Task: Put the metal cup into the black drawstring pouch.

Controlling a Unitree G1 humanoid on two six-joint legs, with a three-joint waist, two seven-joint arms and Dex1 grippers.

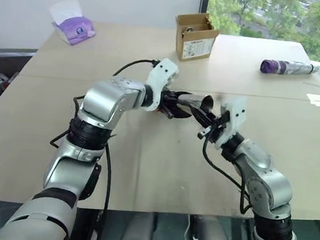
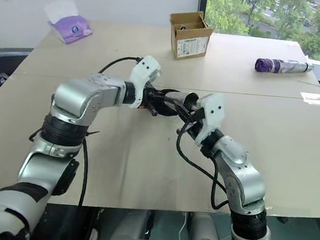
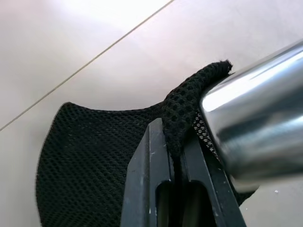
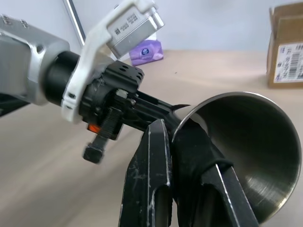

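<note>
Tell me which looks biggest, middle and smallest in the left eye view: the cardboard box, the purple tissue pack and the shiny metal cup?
1. Cardboard box
2. Purple tissue pack, nearly as wide as the box but flatter
3. Metal cup, smallest, though the grippers hide part of it

Tan table (image 1: 144, 169), tissue pack (image 1: 73, 29), cardboard box (image 1: 196, 37), purple roll (image 1: 287, 67)
</note>
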